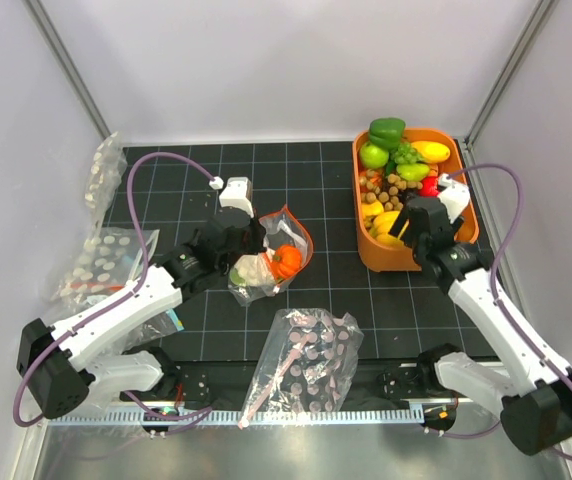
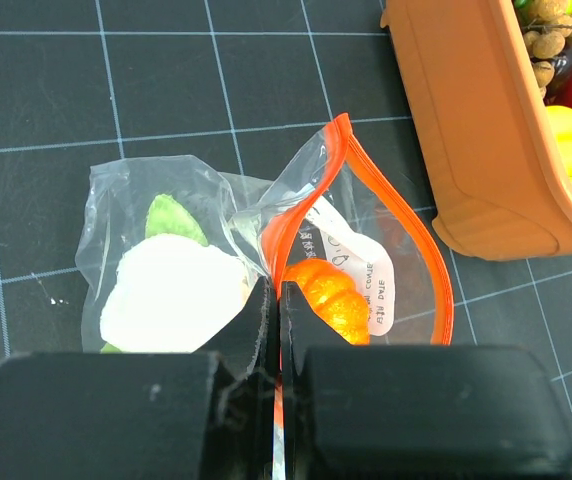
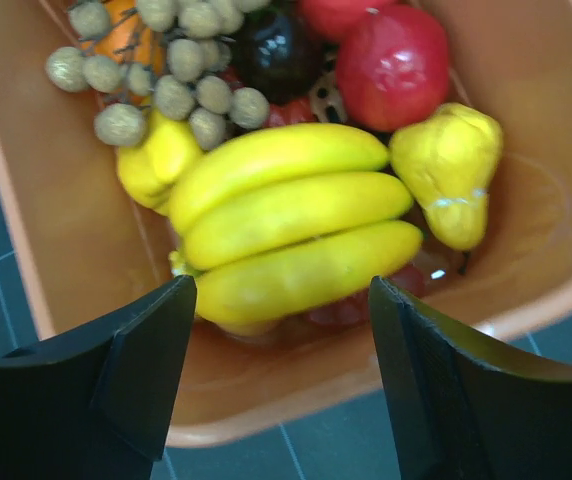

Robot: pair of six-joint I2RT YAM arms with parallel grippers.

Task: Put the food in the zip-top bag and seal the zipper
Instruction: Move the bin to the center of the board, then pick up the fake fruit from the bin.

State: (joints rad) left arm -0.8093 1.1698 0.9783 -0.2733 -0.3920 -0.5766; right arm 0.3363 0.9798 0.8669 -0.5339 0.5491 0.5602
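Observation:
The clear zip-top bag [image 1: 284, 228] lies mid-table with its mouth gaping toward the bin. Inside it sit a white cauliflower [image 2: 171, 295] and an orange round piece [image 2: 334, 300]. My left gripper [image 2: 274, 295] is shut on the bag's mouth edge, pinching the orange-red zipper [image 2: 421, 250] strip beside the orange piece. My right gripper [image 3: 281, 300] hangs open and empty over the near end of the orange bin [image 3: 56, 230], just above a bunch of yellow bananas [image 3: 286, 215]. A green bell pepper [image 1: 387, 128] rests at the bin's far end.
The bin [image 1: 465, 215] at the right holds several other toy fruits. A pink-dotted bag [image 1: 306, 360] lies near the front edge. White-dotted bags [image 1: 101, 262] lie along the left wall. The enclosure walls stand close on both sides.

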